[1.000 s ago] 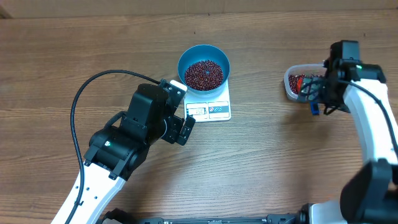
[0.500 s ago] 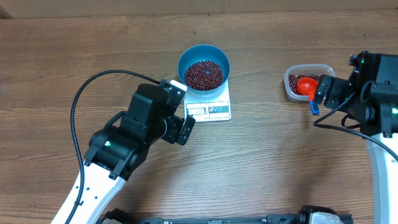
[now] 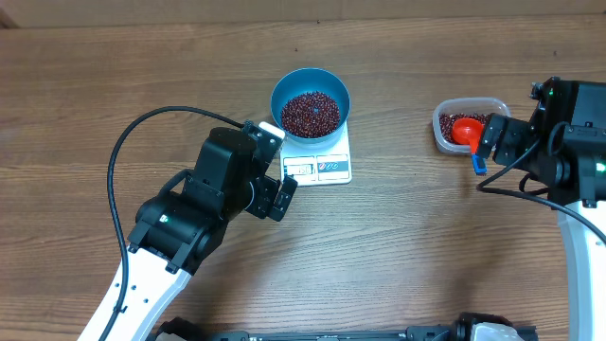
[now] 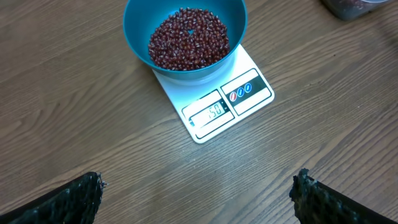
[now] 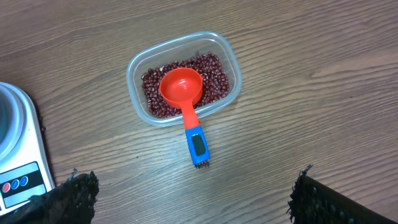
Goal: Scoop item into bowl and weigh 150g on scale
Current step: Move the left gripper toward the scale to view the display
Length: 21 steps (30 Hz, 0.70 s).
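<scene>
Blue and deep, the bowl (image 3: 280, 92) sits on the back part of the white scale (image 3: 333, 158), toward the far edge of the tabletop (image 3: 417, 246) and about midway along it. The dark red-brown beans (image 3: 311, 113) lie heaped inside the bowl, covering its bottom. The scale's display (image 4: 214, 112) faces the near edge, and its digits look like 150, though they are small. The left end effector (image 4: 199, 196) hovers just near-left of the scale, fingers spread wide with nothing between them. Toward the right edge stands a clear plastic tub (image 5: 133, 73) with more beans in it. A red scoop (image 5: 181, 88) rests bowl-up on those beans, its blue handle (image 5: 197, 144) hanging over the tub's near rim, above the wood. The right end effector (image 5: 196, 194) hangs above that handle, spread wide and empty, touching neither scoop nor tub.
</scene>
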{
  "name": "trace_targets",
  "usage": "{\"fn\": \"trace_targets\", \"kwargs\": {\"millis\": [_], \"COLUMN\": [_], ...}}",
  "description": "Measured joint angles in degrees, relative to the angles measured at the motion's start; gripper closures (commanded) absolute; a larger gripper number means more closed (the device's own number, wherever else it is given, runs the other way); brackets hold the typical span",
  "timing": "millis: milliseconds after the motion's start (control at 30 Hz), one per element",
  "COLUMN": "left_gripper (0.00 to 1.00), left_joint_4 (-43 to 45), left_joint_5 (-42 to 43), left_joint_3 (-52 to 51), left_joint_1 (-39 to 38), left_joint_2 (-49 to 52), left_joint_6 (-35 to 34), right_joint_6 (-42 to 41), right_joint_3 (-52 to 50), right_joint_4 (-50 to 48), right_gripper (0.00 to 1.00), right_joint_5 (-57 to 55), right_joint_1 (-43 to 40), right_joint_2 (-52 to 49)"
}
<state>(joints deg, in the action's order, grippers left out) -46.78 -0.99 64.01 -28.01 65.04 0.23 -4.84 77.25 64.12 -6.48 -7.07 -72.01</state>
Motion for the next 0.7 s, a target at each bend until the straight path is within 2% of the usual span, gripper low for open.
{"fn": "trace_targets", "kwargs": {"millis": [400, 567, 700], "left_gripper": [0.00, 0.00, 0.00], "left_joint_4": [-0.2, -3.1, 1.6], "left_joint_5": [0.0, 0.6, 2.6], "left_joint_3": [0.0, 0.0, 0.0], "left_joint_1": [0.0, 0.0, 0.0], "left_joint_2": [0.0, 0.0, 0.1], "left_joint_6": [0.0, -0.3, -6.5], "right_joint_6": [0.0, 0.0, 0.0], "right_joint_3": [0.0, 0.0, 0.0], "right_joint_4": [0.0, 0.0, 0.0], "right_gripper": [0.00, 0.00, 0.00], "right_joint_5": [0.0, 0.0, 0.0], "right_joint_1": [0.0, 0.0, 0.0], "right_joint_2": [0.0, 0.0, 0.0]}}
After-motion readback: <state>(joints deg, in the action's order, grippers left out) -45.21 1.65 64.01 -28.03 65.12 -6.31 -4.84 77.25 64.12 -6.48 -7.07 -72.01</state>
